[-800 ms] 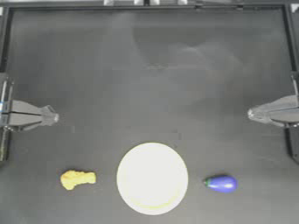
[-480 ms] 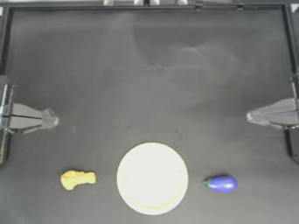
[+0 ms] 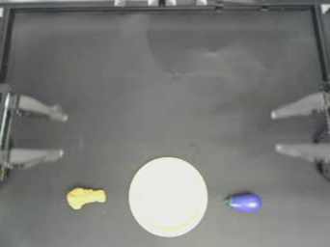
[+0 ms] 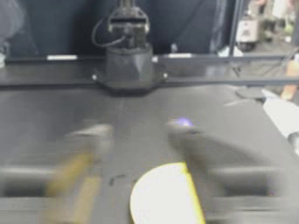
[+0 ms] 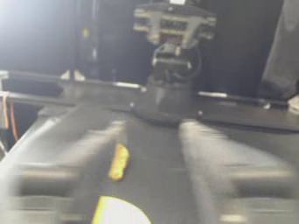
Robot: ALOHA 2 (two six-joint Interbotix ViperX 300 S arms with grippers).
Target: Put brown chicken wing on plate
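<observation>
- Both grippers have spread since the earlier top views: each then showed as a single closed point at its table edge, and each now shows two separate jaws with a wide gap, holding nothing.
- Left gripper [image 3: 59,135] sits at the left edge, right gripper [image 3: 276,131] at the right edge; both are drawn back, well apart from every object.
- Chicken wing [image 3: 85,197], small and yellow, lies untouched on the table [image 3: 168,72] in the near-left area, beside but apart from the plate [image 3: 168,197].
- Plate lies near centre, bare; a purple object with a green tip [image 3: 243,202] rests to its right, apart from it.
- Judgement: opened jaws suggest readiness to reach; no grasp has begun, so the task is at its start.
- Left gripper is the nearer to the wing, with open table between them.
- Room: the far half of the table is bare; the wing has free space on all sides, and the near table edge lies well away from it.
</observation>
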